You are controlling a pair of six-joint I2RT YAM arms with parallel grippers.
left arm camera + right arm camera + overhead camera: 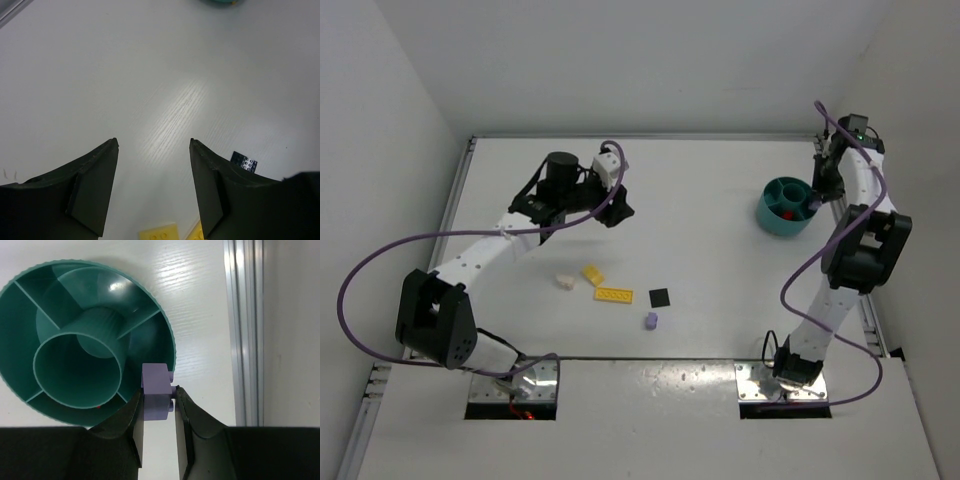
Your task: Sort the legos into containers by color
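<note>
Right gripper (817, 195) sits at the teal bowl's (777, 227) three o'clock rim from above, we spot a red lego (786, 212) inside; left gripper (620, 212) hangs over the table (700, 170), with cream brick (563, 282), yellow pieces (613, 295), black plate (660, 297) and lavender piece (651, 321) loose at its six o'clock. Left wrist: jaws apart, nothing between. Right wrist: we've got a lavender brick (156, 390) pinched over the bowl's four o'clock edge.
</note>
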